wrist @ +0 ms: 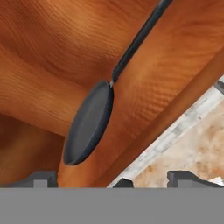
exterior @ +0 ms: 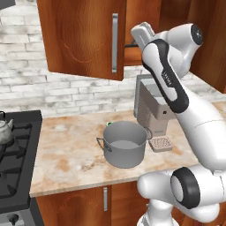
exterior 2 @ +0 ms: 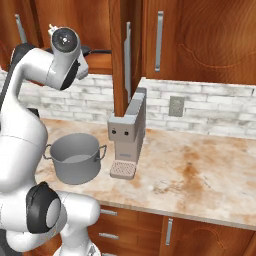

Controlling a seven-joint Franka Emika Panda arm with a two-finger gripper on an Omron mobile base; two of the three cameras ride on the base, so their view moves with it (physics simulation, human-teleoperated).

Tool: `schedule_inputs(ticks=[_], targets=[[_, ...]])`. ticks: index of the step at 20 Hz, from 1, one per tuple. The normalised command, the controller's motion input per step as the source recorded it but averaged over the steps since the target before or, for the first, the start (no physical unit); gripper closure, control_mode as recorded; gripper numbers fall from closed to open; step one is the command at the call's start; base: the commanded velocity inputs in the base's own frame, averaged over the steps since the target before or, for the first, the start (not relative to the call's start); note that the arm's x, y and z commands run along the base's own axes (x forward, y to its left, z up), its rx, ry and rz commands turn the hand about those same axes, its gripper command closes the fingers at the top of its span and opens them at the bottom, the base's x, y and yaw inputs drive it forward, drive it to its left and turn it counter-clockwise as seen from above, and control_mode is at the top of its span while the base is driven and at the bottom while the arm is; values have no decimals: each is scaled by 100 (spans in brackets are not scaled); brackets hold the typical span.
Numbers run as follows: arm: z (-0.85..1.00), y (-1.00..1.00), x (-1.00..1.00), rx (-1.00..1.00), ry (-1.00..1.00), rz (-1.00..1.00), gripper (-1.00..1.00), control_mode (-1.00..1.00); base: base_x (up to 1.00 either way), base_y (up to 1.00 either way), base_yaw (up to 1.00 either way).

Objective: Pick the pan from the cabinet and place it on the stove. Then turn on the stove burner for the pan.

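Up at the wall cabinet [exterior: 84,35], one door stands swung out toward the room, its long silver bar handle [exterior: 114,42] facing the left base camera, and the arm reaches in past that door's free edge. Seen from the hand camera, the pan [wrist: 89,127] lies on the cabinet's wooden shelf [wrist: 48,83], well inside, with bare wood around its round body on every side. Its long axis runs from the dark bowl at the lower left of that view to the thin black handle [wrist: 138,41], which points away to the upper right and out of the picture — the view is rolled, so those directions are the camera's own. From the right base camera the handle end [exterior 2: 97,50] shows as a dark bar beside the arm's wrist.

The claw [wrist: 111,177] hangs short of the pan with its two dark fingertips [wrist: 41,178] spread to their widest and nothing between them; it touches nothing.

Below, on the marbled table [exterior: 70,154], a deep grey pot [exterior: 125,143] sits just beside a grey coffee machine [exterior: 152,108], both under the open cabinet and close to the arm's lower links. Left of the table's edge lies the stove [exterior: 17,154] with its black grates, and a small silver kettle [exterior: 5,130] stands on a rear burner.
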Motion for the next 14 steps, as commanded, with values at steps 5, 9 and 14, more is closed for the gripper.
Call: schedule_inputs(ticks=[5,9,14], targets=[[0,37,17,8,0,2,-100,-100,0,0,0],[0,44,-1,2,0,12,-100,-100,0,0,0],[0,47,-15,0,0,20,-100,-100,0,0,0]])
